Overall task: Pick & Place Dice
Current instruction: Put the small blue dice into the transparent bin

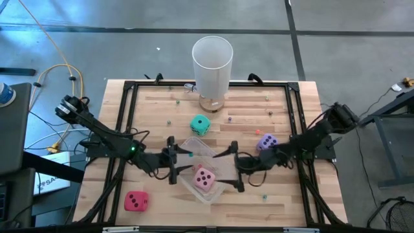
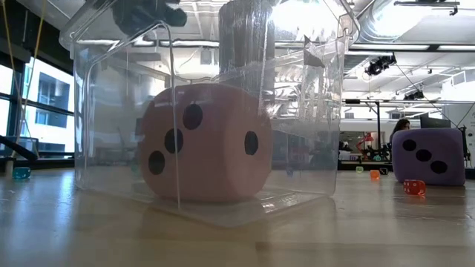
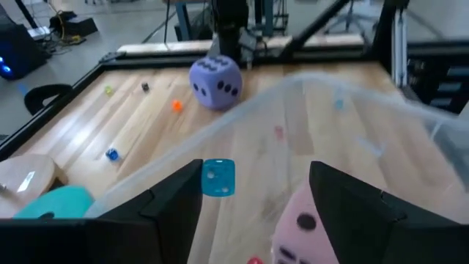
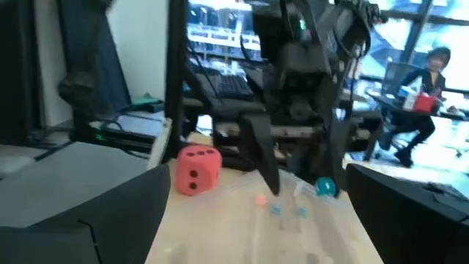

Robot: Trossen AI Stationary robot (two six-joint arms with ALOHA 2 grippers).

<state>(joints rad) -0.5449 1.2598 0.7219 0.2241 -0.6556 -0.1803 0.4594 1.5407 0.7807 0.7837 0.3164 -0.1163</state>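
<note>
The pink die (image 1: 204,177) already lies inside the clear plastic container (image 1: 194,147), which sits near the middle of the table (image 1: 284,200) toward its front edge; the low view shows it resting on the container's floor. The other three large dice are still out on the wood: the teal-green die (image 1: 200,125) just behind the container toward the back edge, the purple die (image 1: 266,142) beside it toward the right edge, and the red die (image 1: 136,201) near the front left corner. A tall white cup (image 1: 212,61) stands at the middle of the back edge, and small coloured dice (image 1: 268,114) are scattered about.

The left pincer (image 1: 173,157) hangs at the container's left side with its fingers part open and a small teal die at the tip of one. The right pincer (image 1: 231,163) sits at the container's right side, spread and empty, close to the purple die.

One die looks placed, and the step in hand is probably bringing the right pincer to the small teal die at the left one. That small die seems the natural target for the right arm: it would need to move in toward the left pincer, centre on the cube and close gently on it.
</note>
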